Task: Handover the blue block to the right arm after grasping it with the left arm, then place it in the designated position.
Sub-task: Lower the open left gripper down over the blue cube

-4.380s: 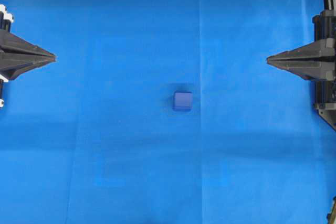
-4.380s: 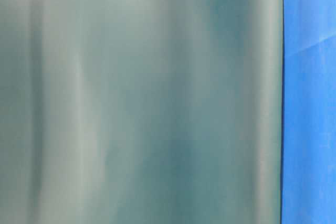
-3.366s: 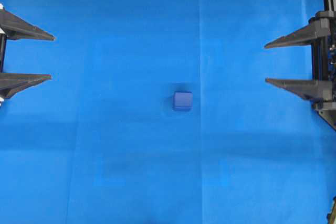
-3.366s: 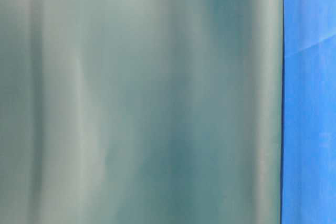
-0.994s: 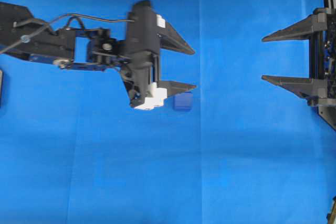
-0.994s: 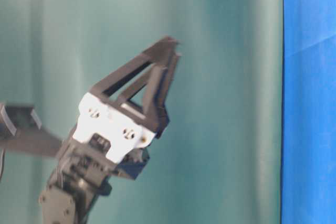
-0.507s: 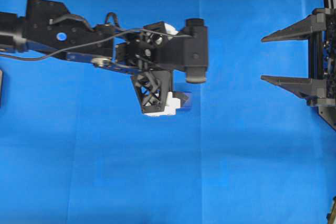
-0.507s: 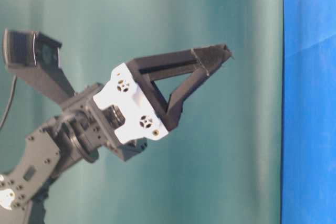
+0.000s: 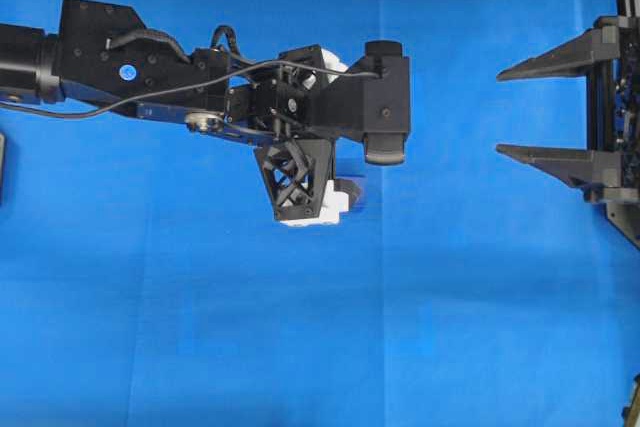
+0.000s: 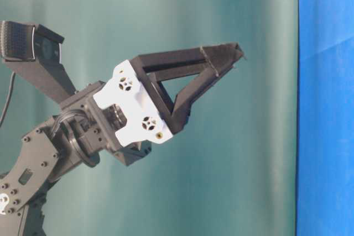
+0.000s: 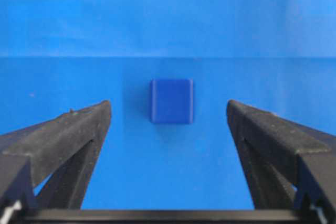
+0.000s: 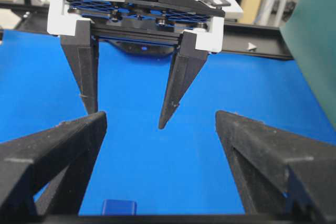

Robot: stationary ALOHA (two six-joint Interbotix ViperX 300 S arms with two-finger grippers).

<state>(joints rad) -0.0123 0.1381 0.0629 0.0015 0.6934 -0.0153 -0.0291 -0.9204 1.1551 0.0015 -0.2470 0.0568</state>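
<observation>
Blue cloth (image 11: 168, 19) bore a small, rigid-looking dark-blue cube (image 11: 171, 101), probably light, best pinched across flat sides by the wide-spread left gripper (image 11: 168, 111).

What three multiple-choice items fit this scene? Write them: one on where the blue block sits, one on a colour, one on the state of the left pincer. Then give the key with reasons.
1. In the left wrist view, where is the blue block?
A. On the cloth, centred between the two fingers and apart from both
B. Clamped between the fingertips
C. Outside the fingers, at the left edge

2. What colour is the cloth that covers the table?
A. Green
B. Blue
C. White

3. What state is the left pincer in?
A. Shut on the block
B. Shut and empty
C. Open, holding nothing

Key:
1 A: bare cloth shows on either side of the block, between it and each finger.
2 B: the overhead view shows blue cloth all around the arms.
3 C: the right wrist view shows its fingers spread wide, pointing down, with nothing between them.
</observation>
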